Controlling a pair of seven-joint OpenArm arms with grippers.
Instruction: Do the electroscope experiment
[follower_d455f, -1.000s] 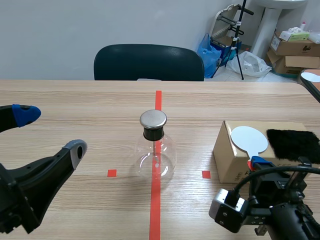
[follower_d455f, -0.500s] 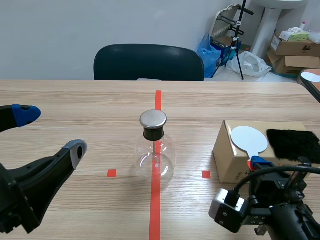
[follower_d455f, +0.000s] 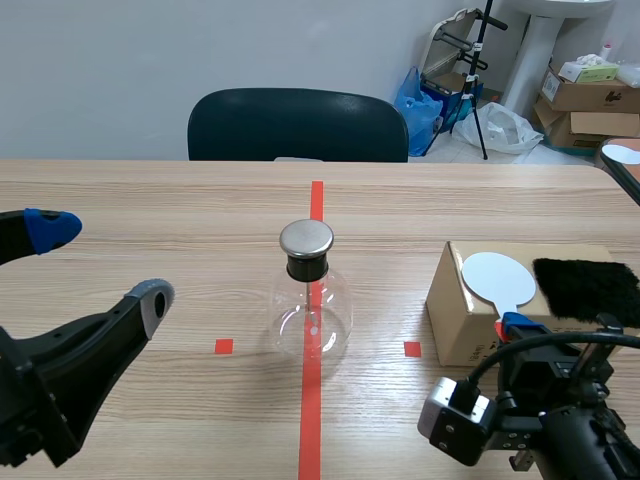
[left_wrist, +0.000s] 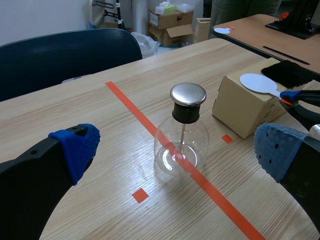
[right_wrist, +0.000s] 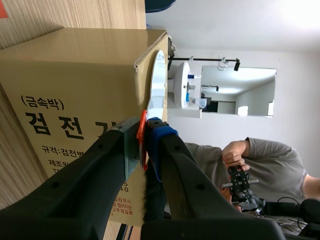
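Glass electroscope flask (left_wrist: 182, 147) with a metal cap stands upright on the desk (follower_d455f: 150, 200), on the red tape line. It is ahead of the left fingers (left_wrist: 75, 147), in line with the gap between them. Those fingers are spread wide, hold nothing and stop short of the glass. The right fingers (right_wrist: 162, 150) are pinched together on the red handle of a white disc paddle (follower_d455f: 497, 277). Its disc lies flat on top of a cardboard box (follower_d455f: 460, 325) just ahead of them. A black furry cloth (follower_d455f: 585, 288) lies on the box beside the disc.
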